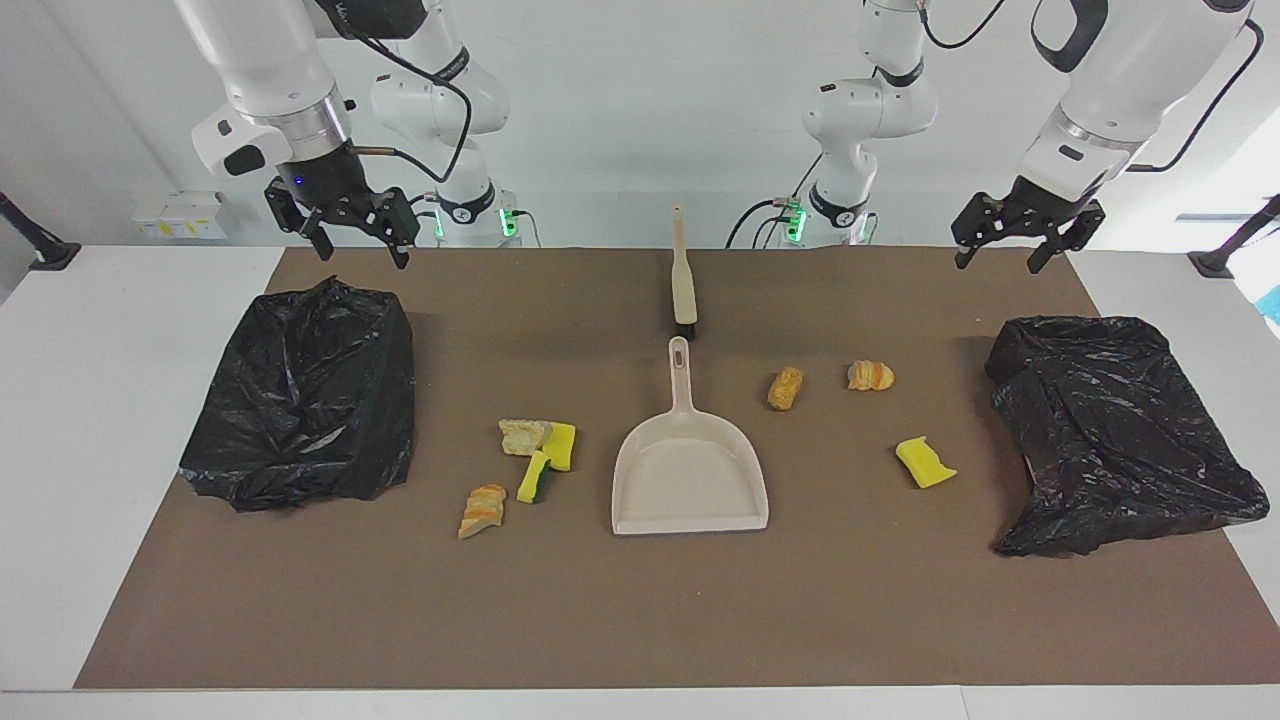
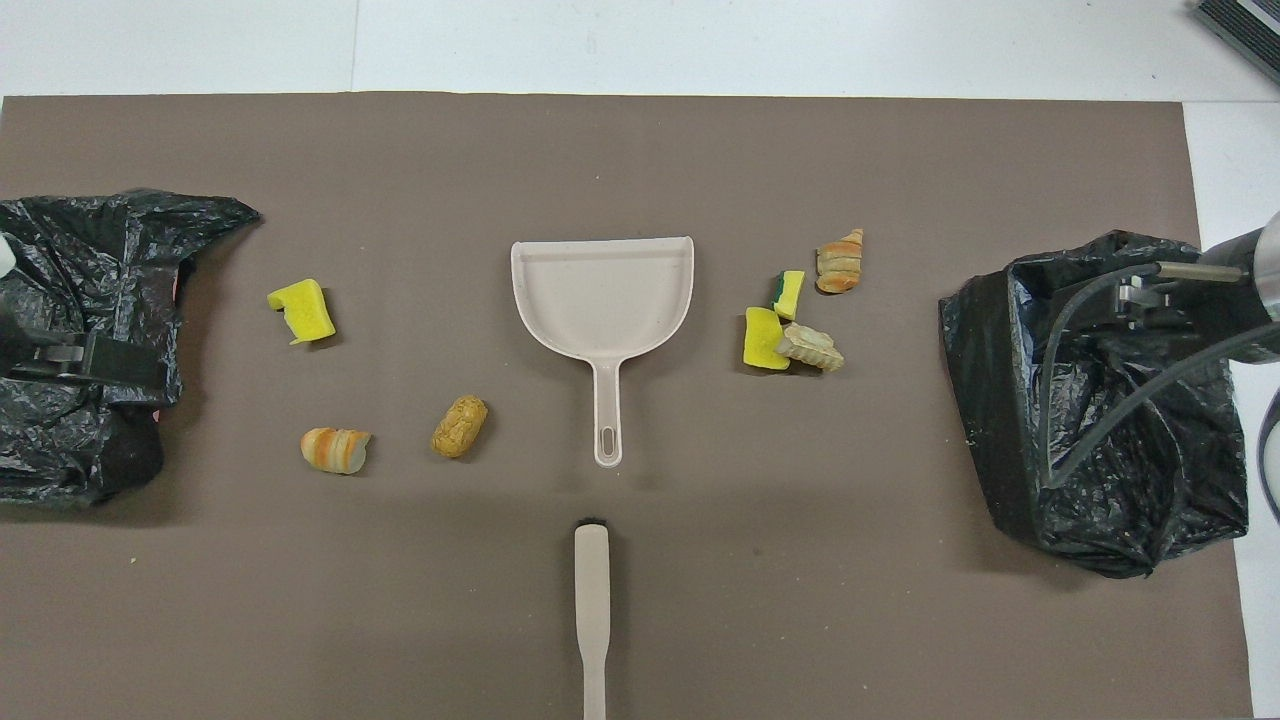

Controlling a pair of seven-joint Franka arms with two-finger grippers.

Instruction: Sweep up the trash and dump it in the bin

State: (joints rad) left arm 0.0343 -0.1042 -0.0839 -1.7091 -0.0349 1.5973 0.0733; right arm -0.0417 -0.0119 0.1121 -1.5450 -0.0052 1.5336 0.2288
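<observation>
Both tools, the left tool (image 1: pixel 1012 250) and right tool (image 1: pixel 358 243), hung open, equally near the brush (image 1: pixel 684 285), whose handle pointed robotward, the trash (image 1: pixel 528 462) lying farther out.

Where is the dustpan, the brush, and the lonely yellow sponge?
Beige plastic dustpan (image 1: pixel 690 470): facing view, middle of its pan.
Beige long-handled brush (image 1: pixel 684 280): facing view, on its handle.
Lone yellow sponge piece (image 1: pixel 925 463): facing view, its top face.

Counted: three yellow sponge pieces (image 1: pixel 926 463), four bread chunks (image 1: pixel 785 388), two black bins (image 1: pixel 305 395), one dustpan (image 1: pixel 690 470), one brush (image 1: pixel 683 270)
</observation>
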